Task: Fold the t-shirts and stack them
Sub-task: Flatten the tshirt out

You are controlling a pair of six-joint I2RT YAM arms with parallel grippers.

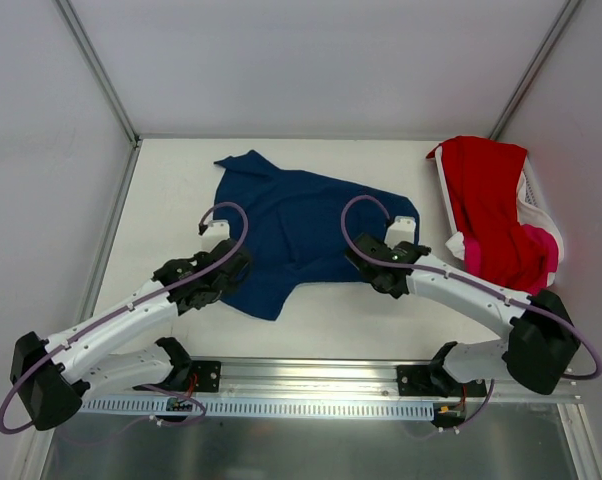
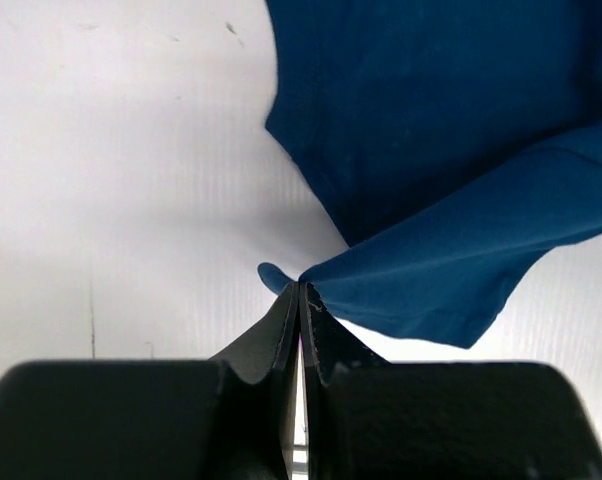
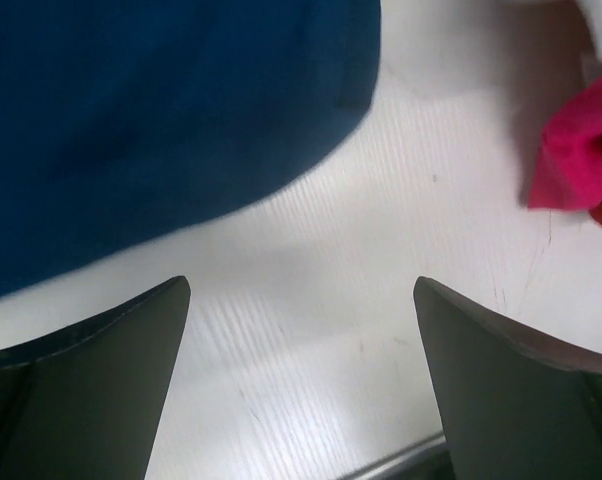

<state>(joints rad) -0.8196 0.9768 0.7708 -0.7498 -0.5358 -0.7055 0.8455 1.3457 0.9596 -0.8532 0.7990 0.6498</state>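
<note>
Across the middle of the white table (image 1: 171,180) lies the navy blue cotton t-shirt (image 1: 306,225), rumpled and loosely spread. At the far right stands the white plastic basket (image 1: 539,205). The red t-shirt (image 1: 491,205) is draped over it and spills out toward the near side. The bright pink t-shirt (image 1: 543,245) is bunched at the basket's near end, touching the red one. My left gripper (image 2: 299,288) is pressed together on the navy shirt's near left edge, a tip of cloth pinched between the fingers. My right gripper (image 3: 301,290) stands wide apart over bare table, just near of the shirt's right edge, holding nothing.
</note>
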